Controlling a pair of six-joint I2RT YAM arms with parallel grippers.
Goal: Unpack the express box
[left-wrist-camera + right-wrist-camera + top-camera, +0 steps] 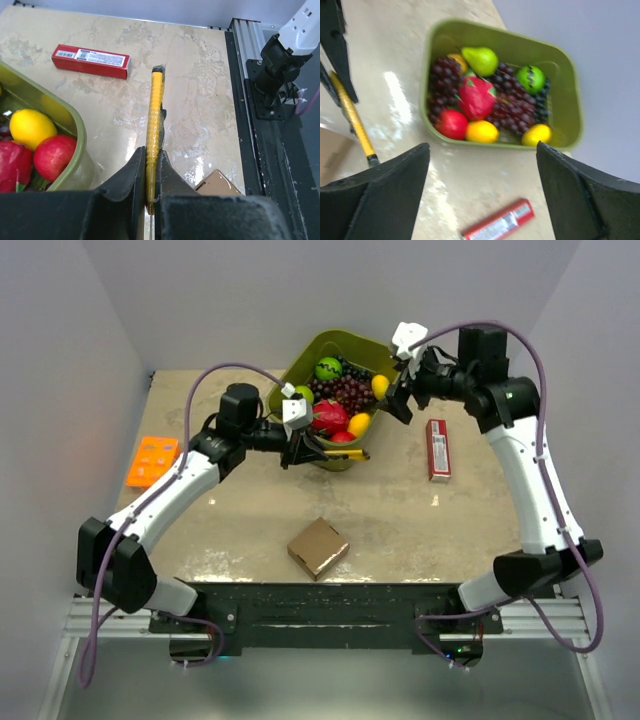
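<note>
The express box [318,547], small, brown and closed, lies on the table near the front edge. Only its corner shows in the left wrist view [220,184], and an edge shows in the right wrist view [330,150]. My left gripper [303,450] is shut on a yellow utility knife [154,120] and holds it above the table in front of the green tub, well behind the box. The knife also shows in the top view [343,453]. My right gripper [400,400] is open and empty, raised above the tub's right side [482,147].
A green tub [305,368] of fruit stands at the back centre [570,100]. A slim red packet [437,449] lies to its right [91,61] [500,225]. An orange tray [152,460] sits at the left edge.
</note>
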